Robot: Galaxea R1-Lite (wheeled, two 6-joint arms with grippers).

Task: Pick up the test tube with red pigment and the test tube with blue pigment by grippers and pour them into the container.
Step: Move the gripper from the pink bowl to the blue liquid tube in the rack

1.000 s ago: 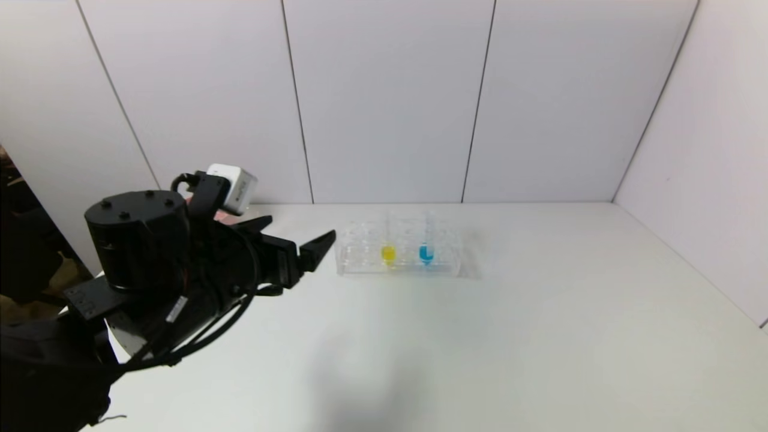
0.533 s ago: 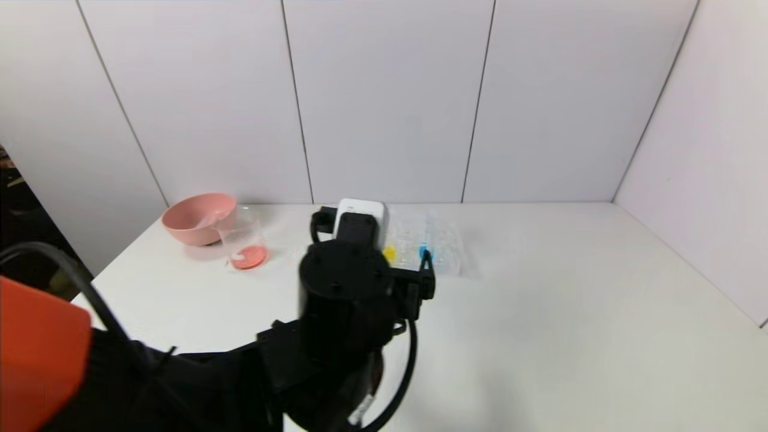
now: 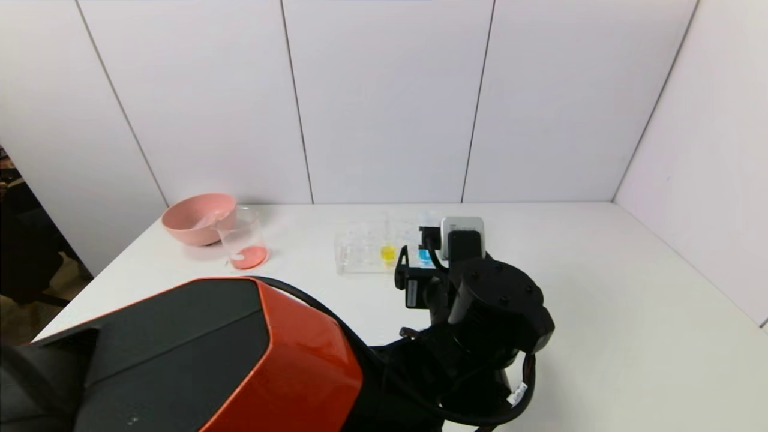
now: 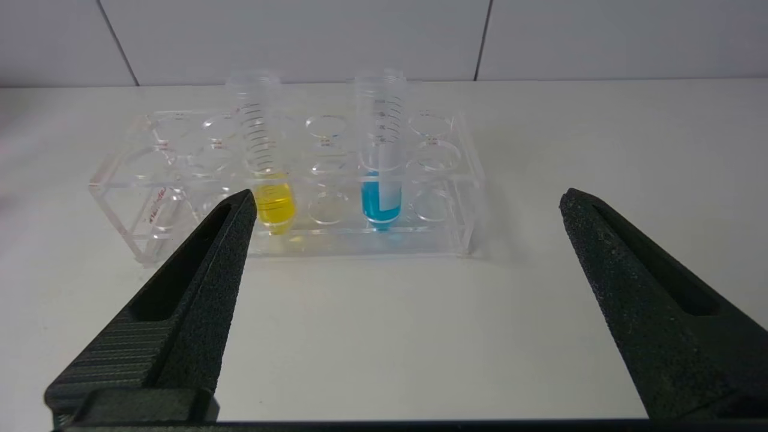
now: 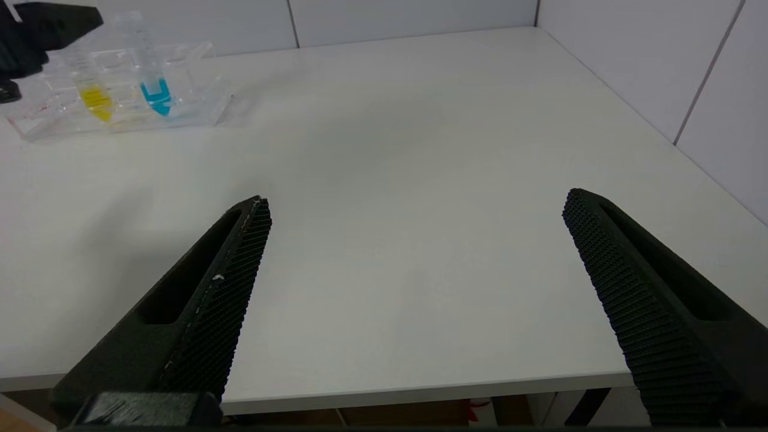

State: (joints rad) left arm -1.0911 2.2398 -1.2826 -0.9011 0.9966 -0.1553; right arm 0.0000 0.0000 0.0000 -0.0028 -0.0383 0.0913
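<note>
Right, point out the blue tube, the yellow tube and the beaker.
Blue-pigment test tube (image 4: 380, 201), left wrist view, its liquid-filled bottom.
Yellow-liquid test tube (image 4: 275, 204), left wrist view, its liquid-filled bottom.
Glass beaker (image 3: 242, 235), head view, its clear wall.

the left gripper (image 4: 405, 201) faces the clear rack (image 4: 468, 180) at mid-frame of its wrist view with fingers spread wide, bare table (image 4: 390, 336) between them and the rack. in the rack, the yellow tube (image 4: 270, 180) stands left of the test tube with blue pigment (image 4: 381, 174), one empty hole between them. in the head view's upper left, the container (image 3: 243, 243) touches the pink bowl (image 3: 195, 217). the right gripper (image 5: 414, 204) is spread over bare table.
</note>
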